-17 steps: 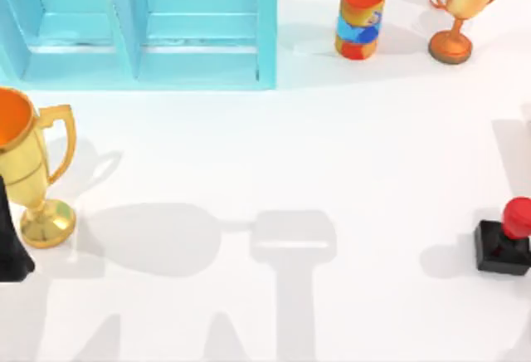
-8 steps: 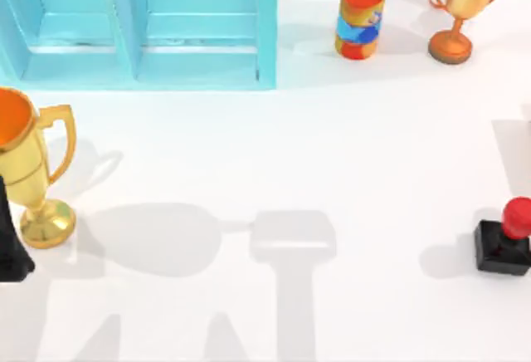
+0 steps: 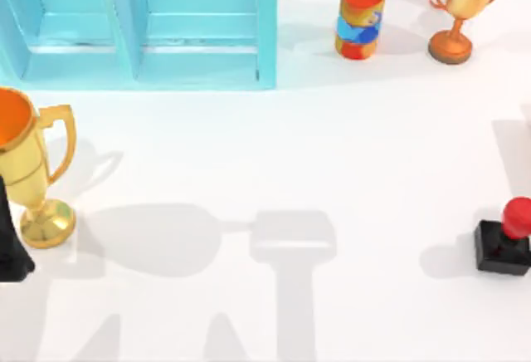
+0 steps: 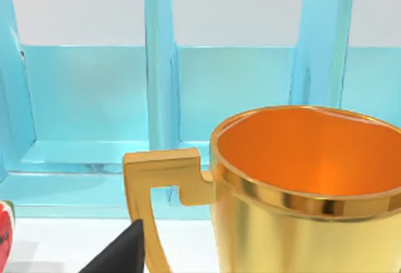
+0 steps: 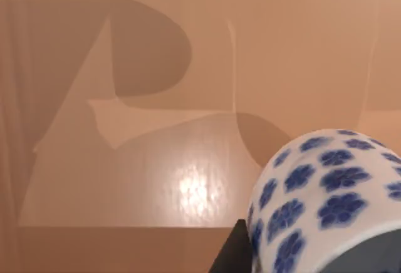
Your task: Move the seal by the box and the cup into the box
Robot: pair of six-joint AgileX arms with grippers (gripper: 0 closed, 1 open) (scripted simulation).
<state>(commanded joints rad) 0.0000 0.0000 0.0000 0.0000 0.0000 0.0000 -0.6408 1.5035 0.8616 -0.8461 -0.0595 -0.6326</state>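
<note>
Seal (image 3: pixel 504 246) stands on the table (image 3: pixel 332 154) at the right edge, well apart from the turquoise box (image 3: pixel 141 26) far left. Floral cup (image 5: pixel 332 198) sits close before the right wrist camera, likely carried for delivery; finger state cannot be told for either arm.

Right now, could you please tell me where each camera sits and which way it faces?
Top view: above the table, looking down on the box, seal and large gold trophy; a dark part of the left arm at its left edge.
Left wrist view: low beside that trophy, facing the box; both are shared with the top view.
Right wrist view: close behind the cup, facing a tan surface.
</note>
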